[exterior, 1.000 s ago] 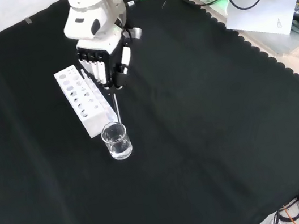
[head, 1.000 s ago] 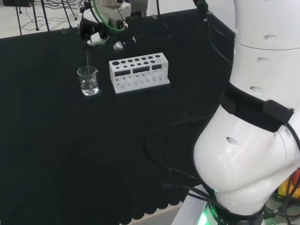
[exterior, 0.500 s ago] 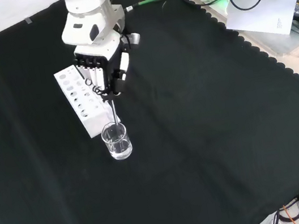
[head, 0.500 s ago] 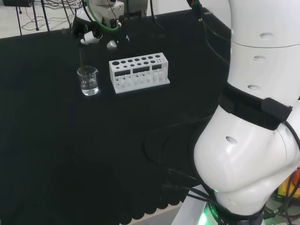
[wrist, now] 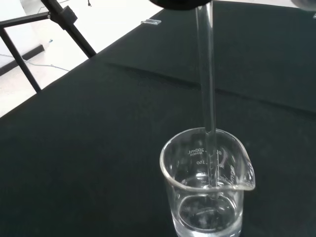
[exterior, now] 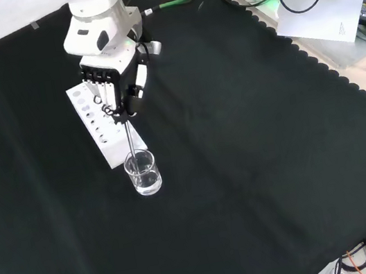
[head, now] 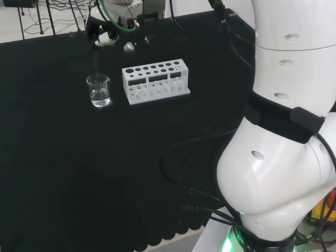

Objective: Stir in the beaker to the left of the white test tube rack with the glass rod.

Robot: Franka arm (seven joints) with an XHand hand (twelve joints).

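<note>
The hand (exterior: 114,92) hangs above the beaker (exterior: 142,173) and grasps the upper end of the glass rod (exterior: 130,136) with curled fingers. The rod points almost straight down. In the wrist view its lower end passes the rim of the beaker and reaches into the clear liquid near the bottom. The beaker stands on the black worktop (exterior: 258,166), just beside the short end of the white test tube rack (exterior: 102,126); in the head view it is to the left of the rack.

I judge that the stirring step is in hand: the rod is already inside the beaker, so reaching and lowering are done, and what remains is the stirring itself.

The next move, I think, calls for small circles of the rod tip inside the liquid, with the hand kept at the same height. The circles should stay well within the glass wall, because a push against the wall can tip or slide the light beaker toward the rack. In the wrist view the rod stands toward the side near the spout, so a small shift to the centre first seems wise.
</note>
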